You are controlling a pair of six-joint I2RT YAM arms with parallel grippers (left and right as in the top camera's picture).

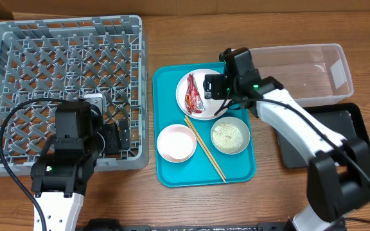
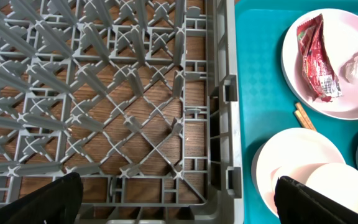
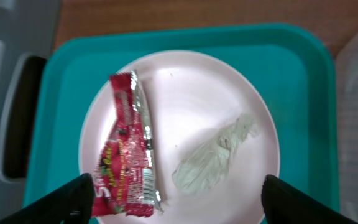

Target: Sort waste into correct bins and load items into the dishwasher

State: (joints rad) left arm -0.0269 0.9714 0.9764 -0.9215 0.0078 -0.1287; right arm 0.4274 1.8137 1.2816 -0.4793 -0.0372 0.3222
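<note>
Crumpled red-and-white snack wrapper (image 3: 128,149) lies at nine o'clock on the round white plate (image 3: 185,87), crumpled white tissue (image 3: 213,155) at four o'clock. The plate sits at twelve o'clock on the teal tray (image 3: 291,56). Right gripper (image 3: 179,186) hovers above, fingers apart. Left gripper (image 2: 179,183), also apart, hangs over the grey lattice dish rack (image 2: 104,93).

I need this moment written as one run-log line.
left end effector: open, over dish rack edge | right end effector: open, over plate | on plate: snack wrapper, tissue | held: nothing

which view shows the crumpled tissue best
Right wrist: the tissue lies whole and right of centre on the plate. Left wrist shows it small at the frame edge; overhead, the right arm covers it.
</note>
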